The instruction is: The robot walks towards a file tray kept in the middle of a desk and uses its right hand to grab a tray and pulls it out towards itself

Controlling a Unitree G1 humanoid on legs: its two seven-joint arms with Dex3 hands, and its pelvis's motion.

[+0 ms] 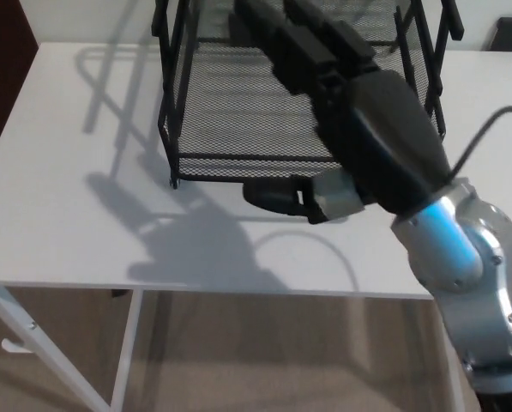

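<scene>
Head view looks down on the white worktop [67, 189], with the black mesh file tray [230, 112] sitting toward the far middle of it. The right hand [324, 103] hangs over the tray's front right part, fingers [277, 39] spread out above the mesh and thumb [273, 193] sticking out just below the tray's front rail, so it's open, gripping nothing.

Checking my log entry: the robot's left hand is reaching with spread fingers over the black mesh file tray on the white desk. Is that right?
Not quite. The head view shows the right hand, entering from the picture's right, not the left. The rest holds: its fingers are spread over the black mesh file tray on the white desk.
</scene>
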